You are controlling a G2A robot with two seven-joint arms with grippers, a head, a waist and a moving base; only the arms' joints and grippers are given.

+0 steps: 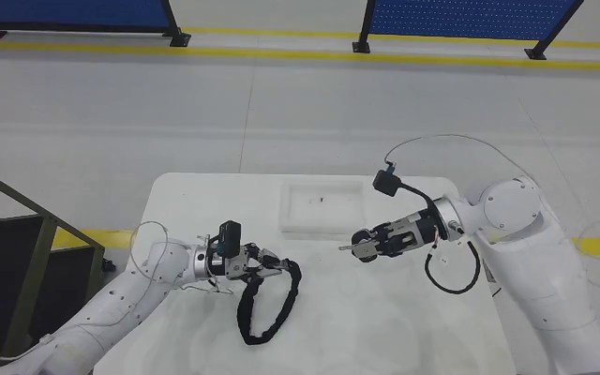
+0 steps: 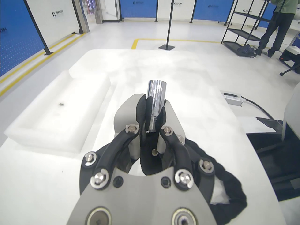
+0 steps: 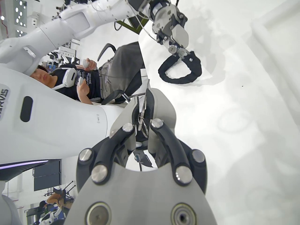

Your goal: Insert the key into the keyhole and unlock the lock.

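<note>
- My left gripper (image 2: pixel 152 111) is clamped on the lock (image 2: pixel 156 94), gripping its chrome cylinder, which sticks out past the fingertips above the table (image 1: pixel 394 319).
- The lock's black sleeved chain (image 1: pixel 274 302) loops down from the gripper onto the tabletop.
- My right gripper (image 3: pixel 144 104) is pinched on the key (image 3: pixel 142 114), whose tip points toward the lock with a clear gap between them.
- 1 white tray (image 1: pixel 323 228) sits at the table's far side.
</note>
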